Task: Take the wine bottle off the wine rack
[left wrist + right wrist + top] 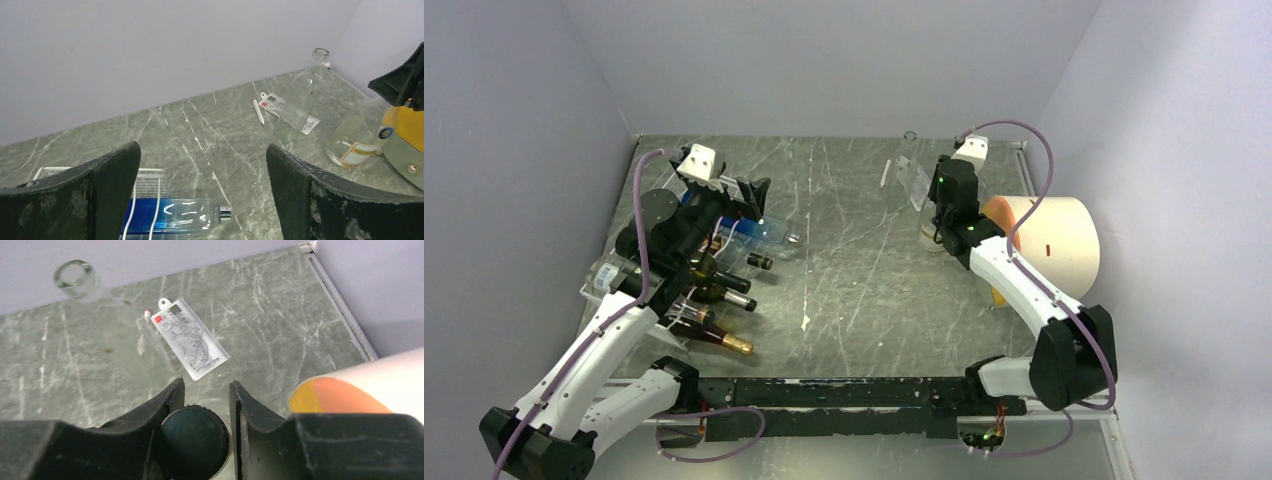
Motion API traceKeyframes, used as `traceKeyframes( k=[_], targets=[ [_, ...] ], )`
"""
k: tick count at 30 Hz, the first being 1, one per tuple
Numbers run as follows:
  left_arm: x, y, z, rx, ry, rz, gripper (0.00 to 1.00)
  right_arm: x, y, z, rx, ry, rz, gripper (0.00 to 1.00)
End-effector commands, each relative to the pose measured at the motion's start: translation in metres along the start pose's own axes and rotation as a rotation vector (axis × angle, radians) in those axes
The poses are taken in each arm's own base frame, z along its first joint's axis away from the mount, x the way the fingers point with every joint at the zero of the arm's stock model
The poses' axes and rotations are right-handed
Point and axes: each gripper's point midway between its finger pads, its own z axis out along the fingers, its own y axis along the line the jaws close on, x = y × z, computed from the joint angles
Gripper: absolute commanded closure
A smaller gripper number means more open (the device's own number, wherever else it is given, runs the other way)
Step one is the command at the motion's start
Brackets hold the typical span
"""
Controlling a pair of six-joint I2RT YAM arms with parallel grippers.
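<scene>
The left arm's black base [534, 440] sits closest, its white link reaching up over the wine rack [149, 179], a white wire grid at the left edge of the table [854, 280]. Dark wine bottles [709, 333] lie across the rack's rows with their necks pointing right, one tipped in gold foil and the others in black. Farther back on the rack lies a clear bottle [175, 215] with blue inside and a small metallic cap. The left gripper [202, 170] hangs above it, its rough black fingers spread wide and holding nothing.

The tabletop is grey-green stone with pale veining, and a small white scrap [805, 322] lies near its middle. Toward the back right lie a thin white stick [259, 111] and a protractor in a clear sleeve [192, 345], beside a tall, slender clear glass bottle [300, 100] with an open mouth.

Next comes a squat clear bottle [355, 140] with a cream label. The right gripper [206, 390] pinches its round black cap [192, 440] from the side. Just right of it lies a smooth cream cylinder [1059, 240] with an orange end face.
</scene>
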Motion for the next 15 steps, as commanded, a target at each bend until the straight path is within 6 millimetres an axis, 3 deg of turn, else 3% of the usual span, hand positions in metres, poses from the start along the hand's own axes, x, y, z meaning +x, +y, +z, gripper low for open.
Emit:
traceKeyframes(
  k=[1,7,13,15],
  targets=[
    [-0.01,0.002,0.0,-0.003,-0.033,0.005,0.01,-0.076,0.014,0.004,-0.056,-0.306,0.113,1.0],
    [-0.008,0.002,0.001,-0.004,-0.029,0.006,0.01,-0.072,0.011,0.014,-0.039,-0.373,0.101,1.0],
    [-0.008,0.002,0.001,-0.002,-0.028,0.006,0.01,-0.05,0.013,0.018,-0.055,-0.329,0.127,1.0],
    [-0.008,0.002,0.001,-0.004,-0.03,0.006,0.01,-0.042,0.014,0.016,-0.076,-0.326,0.121,0.91]
  ],
)
